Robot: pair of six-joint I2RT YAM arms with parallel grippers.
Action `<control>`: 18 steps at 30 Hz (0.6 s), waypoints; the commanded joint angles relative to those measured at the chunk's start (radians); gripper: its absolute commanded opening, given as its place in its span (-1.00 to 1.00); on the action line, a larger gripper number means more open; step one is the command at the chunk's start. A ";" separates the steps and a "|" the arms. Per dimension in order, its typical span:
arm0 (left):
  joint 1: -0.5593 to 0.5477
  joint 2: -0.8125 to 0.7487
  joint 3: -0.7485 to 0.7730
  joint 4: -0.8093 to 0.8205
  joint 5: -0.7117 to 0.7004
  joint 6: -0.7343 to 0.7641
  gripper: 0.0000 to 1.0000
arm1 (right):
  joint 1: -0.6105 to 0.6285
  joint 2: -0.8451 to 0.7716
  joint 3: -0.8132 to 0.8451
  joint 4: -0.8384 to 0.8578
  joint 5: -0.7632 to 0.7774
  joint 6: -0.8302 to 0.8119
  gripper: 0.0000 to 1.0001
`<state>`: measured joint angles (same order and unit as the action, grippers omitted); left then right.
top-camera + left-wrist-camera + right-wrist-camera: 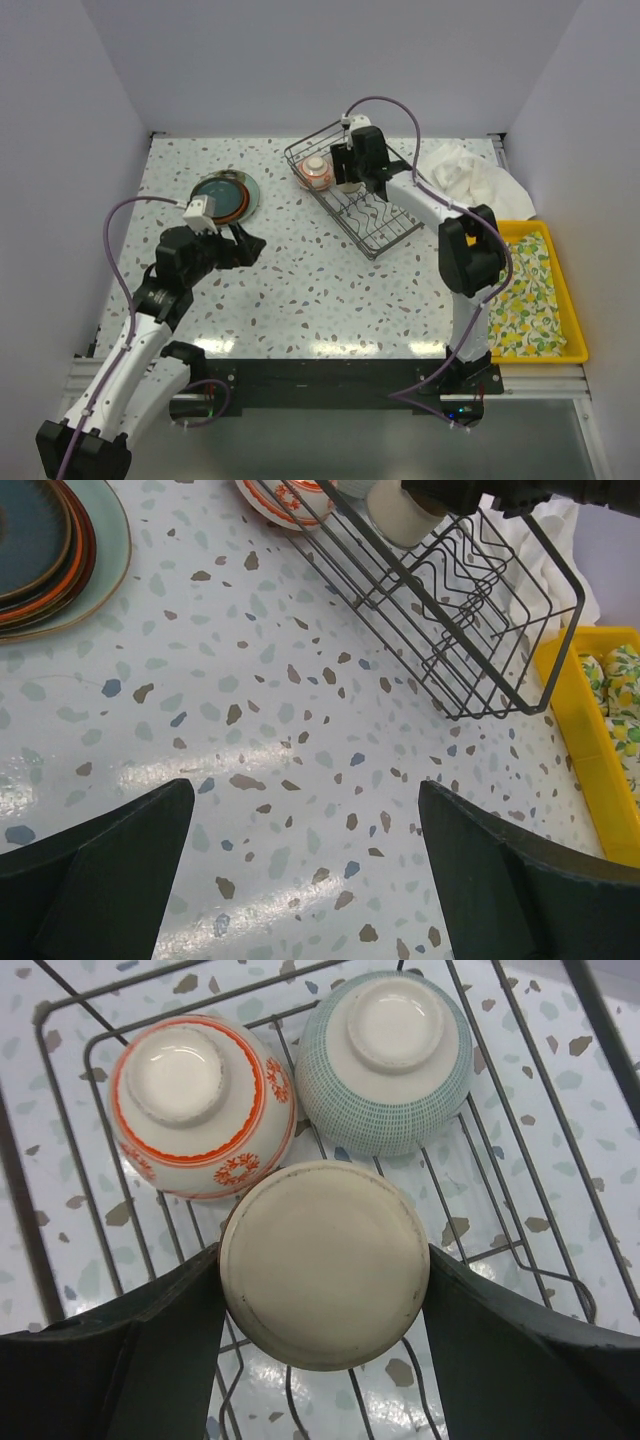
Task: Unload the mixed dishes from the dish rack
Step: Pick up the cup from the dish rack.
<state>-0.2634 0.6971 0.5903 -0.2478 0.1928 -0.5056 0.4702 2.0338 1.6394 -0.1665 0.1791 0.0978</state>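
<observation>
From above, the dish rack (352, 203) stood at the far side of the table (300, 300), with a white cloth (465, 172) and a yellow tray (575, 330) to its right. The right gripper (346, 178) reached down into the far end of the rack, just beside a red-patterned bowl (316, 173). A stack of plates (226, 196) lay on the table well apart to the left, with the left gripper (248, 243) near it. In the left wrist view, its fingers were wide apart and held nothing. In the right wrist view, the fingers pressed on both sides of a cream cup (325, 1265). The cup was upside down and already being lifted off the wires, close to the red-patterned bowl and a green bowl (385, 1060). I judge the step in hand was taking this cup out; the plates looked already unloaded. The lift would need to stay straight, so the cup does not push the bowls or catch on the wires.
</observation>
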 commanded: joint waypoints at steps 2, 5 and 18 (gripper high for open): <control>-0.004 0.042 -0.015 0.151 0.069 -0.082 1.00 | -0.004 -0.191 -0.056 0.035 -0.047 0.025 -0.42; -0.004 0.068 -0.014 0.183 0.074 -0.116 1.00 | -0.005 -0.273 -0.104 0.028 -0.076 0.048 -0.42; -0.004 0.163 0.002 0.462 0.172 -0.270 0.99 | -0.004 -0.602 -0.384 0.134 -0.317 0.310 -0.49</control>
<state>-0.2634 0.8356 0.5762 0.0494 0.3038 -0.6998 0.4702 1.5261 1.3357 -0.1383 -0.0223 0.2668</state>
